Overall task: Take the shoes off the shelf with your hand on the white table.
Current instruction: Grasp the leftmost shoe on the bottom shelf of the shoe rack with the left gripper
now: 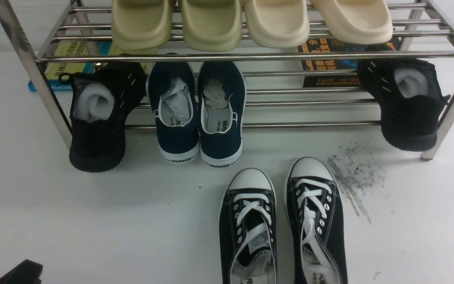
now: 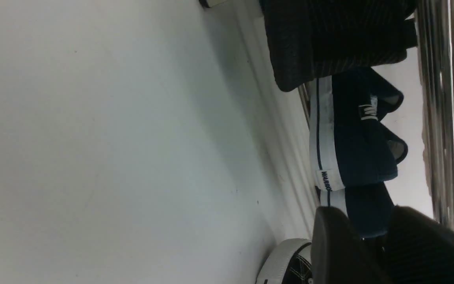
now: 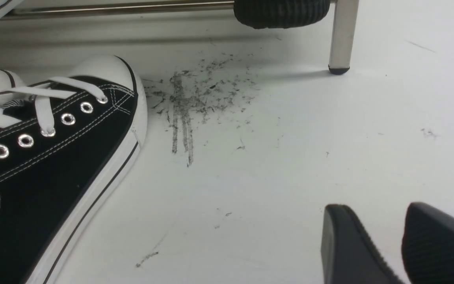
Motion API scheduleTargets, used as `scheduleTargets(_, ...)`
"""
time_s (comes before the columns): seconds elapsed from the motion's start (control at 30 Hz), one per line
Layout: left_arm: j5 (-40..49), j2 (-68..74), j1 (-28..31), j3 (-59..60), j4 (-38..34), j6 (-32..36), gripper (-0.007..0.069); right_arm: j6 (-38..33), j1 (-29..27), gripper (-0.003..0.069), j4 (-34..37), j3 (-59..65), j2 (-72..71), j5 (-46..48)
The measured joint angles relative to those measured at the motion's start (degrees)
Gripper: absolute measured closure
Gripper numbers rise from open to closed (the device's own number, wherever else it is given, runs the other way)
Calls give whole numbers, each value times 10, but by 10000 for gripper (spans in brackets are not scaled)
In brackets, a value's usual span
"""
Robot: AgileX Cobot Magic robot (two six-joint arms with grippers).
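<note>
Left gripper [image 2: 365, 221] jaws apart, empty; right gripper [image 3: 373, 221] same, seemingly, view partial. Navy shoes [image 1: 177, 136] on lower tier of shelf [image 1: 250, 57], heels jutting forward toward tabletop [image 1: 93, 221]. Likely light, soft canvas, firm rubber sole: pinch heel, sole to collar; upper alone would crumple.

Black sneakers [image 1: 314, 221], cream slides [image 1: 276, 23], books [image 1: 331, 46]

A white worktop [image 1: 93, 221] spreads before me, matte and evenly lit, marked by a grey scuff smudge [image 1: 353, 173]. On it stands a shelf [image 1: 250, 57] of shiny steel tubes, its rails catching bright glints. The shadows under it are soft. At the far left, the worktop's edge shows as a faint line.
</note>
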Motion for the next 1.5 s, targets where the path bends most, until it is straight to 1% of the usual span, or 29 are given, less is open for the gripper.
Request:
scheduleTargets(0.1,46,0,0,-11,-7,34,472,0,0,421,0,0,0,0)
scheduleTargets(0.2,120,2,0,-69,-8,91,540,0,0,421,0,0,0,0)
scheduleTargets(0.23,134,11,0,-94,-6,105,555,0,0,421,0,0,0,0)
scheduleTargets(0.27,138,14,0,-94,-6,111,558,0,0,421,0,0,0,0)
scheduleTargets(0.33,190,72,0,-165,19,145,587,0,0,421,0,0,0,0)
scheduleTargets(0.37,200,84,0,-176,24,153,592,0,0,421,0,0,0,0)
scheduleTargets(0.47,286,214,0,-265,91,200,599,0,0,421,0,0,0,0)
scheduleTargets(0.53,312,286,0,-308,125,228,600,0,0,421,0,0,0,0)
scheduleTargets(0.57,323,354,0,-341,149,251,600,0,0,421,0,0,0,0)
scheduleTargets(0.63,345,443,0,-389,162,277,600,0,0,421,0,0,0,0)
scheduleTargets(0.7,376,527,0,-440,156,307,600,0,0,421,0,0,0,0)
scheduleTargets(0.73,398,578,0,-473,141,330,600,0,0,421,0,0,0,0)
scheduleTargets(0.83,432,658,-2,-530,98,363,600,0,0,421,0,0,0,0)
scheduleTargets(0.9,439,703,-26,-571,78,371,600,0,0,421,0,0,0,0)
scheduleTargets(0.97,433,736,-74,-611,78,361,600,0,0,421,0,0,0,0)
scheduleTargets(1.0,432,739,-85,-614,79,358,600,0,0,421,0,0,0,0)
scheduleTargets(1.03,419,756,-129,-640,95,332,600,0,0,421,0,0,0,0)
scheduleTargets(1.1,397,773,-181,-669,139,283,594,0,0,421,0,0,0,0)
scheduleTargets(1.13,395,776,-186,-672,144,277,593,0,0,421,0,0,0,0)
scheduleTargets(1.17,387,780,-203,-682,168,253,589,0,0,421,0,0,0,0)
scheduleTargets(1.2,374,792,-232,-698,219,199,579,0,0,421,0,0,0,0)
scheduleTargets(1.23,366,799,-247,-708,258,156,570,0,0,421,0,0,0,0)
scheduleTargets(1.27,360,806,-258,-716,289,121,555,0,0,421,0,0,0,0)
scheduleTargets(1.37,347,830,-276,-734,362,44,508,0,0,421,0,0,0,0)
scheduleTargets(1.43,343,847,-280,-743,387,13,456,0,0,421,0,0,0,0)
scheduleTargets(1.47,343,850,-280,-746,390,9,451,0,0,421,0,0,0,0)
scheduleTargets(1.5,341,862,-280,-755,397,3,404,0,0,421,0,0,0,0)
